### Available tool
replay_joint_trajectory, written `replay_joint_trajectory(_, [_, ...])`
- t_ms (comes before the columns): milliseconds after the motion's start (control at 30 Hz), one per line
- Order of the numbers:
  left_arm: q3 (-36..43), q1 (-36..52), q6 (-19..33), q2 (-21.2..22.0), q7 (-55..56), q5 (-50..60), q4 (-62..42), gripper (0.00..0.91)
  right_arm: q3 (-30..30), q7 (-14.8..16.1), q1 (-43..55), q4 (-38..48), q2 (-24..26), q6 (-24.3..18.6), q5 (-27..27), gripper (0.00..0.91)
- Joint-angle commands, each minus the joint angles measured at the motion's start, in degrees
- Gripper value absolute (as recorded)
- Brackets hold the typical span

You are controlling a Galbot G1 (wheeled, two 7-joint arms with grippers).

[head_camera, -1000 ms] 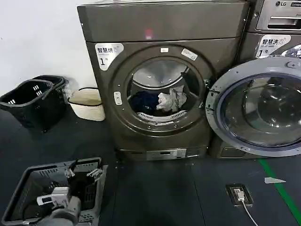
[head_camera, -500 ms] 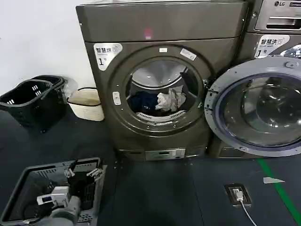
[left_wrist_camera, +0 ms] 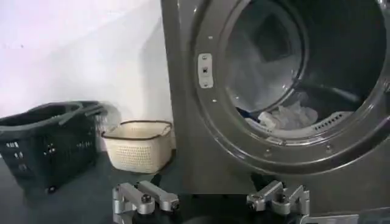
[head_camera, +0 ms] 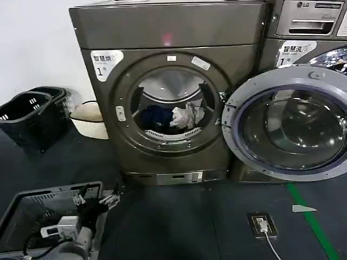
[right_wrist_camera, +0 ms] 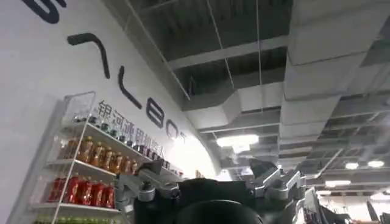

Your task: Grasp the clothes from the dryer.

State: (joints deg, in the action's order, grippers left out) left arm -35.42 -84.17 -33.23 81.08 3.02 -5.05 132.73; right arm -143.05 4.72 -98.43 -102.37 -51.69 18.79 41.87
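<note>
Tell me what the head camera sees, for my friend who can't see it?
A dryer stands open with clothes inside. Low at the near left, the open left gripper hovers over a grey basket.

Left end effector [head_camera: 96,199] hangs low with fingers spread (empty), while the right end effector [right_wrist_camera: 210,185] points upward, open.

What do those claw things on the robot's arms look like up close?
The left gripper has jointed silver metal fingers with bolt heads, mounted on a black body. Its wrist is grey, carrying a small white block and a black cable. The right gripper looks alike: silver linked fingers on a black rounded body.
</note>
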Motion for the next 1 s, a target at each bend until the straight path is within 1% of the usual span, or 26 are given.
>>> replay_joint_trajectory(33, [0.0,-0.3,0.0,-0.1,0.0,0.0,0.4,0.907,0.0,0.1,0.0,-0.1,-0.1,-0.1,0.3,0.907])
replay_joint_trajectory(567, [-0.3,-0.7,-0.2,0.2,-0.1,-0.5,2.8,0.907,-0.2,0.5,0.1,0.0,0.0,-0.4,0.5,0.907])
replay_joint_trajectory(1000, [-0.2,0.0,-0.4,0.3,-0.3,-0.6,2.7,0.907,0.4,0.7,0.6,-0.3,0.1,-0.8,0.3,0.907])
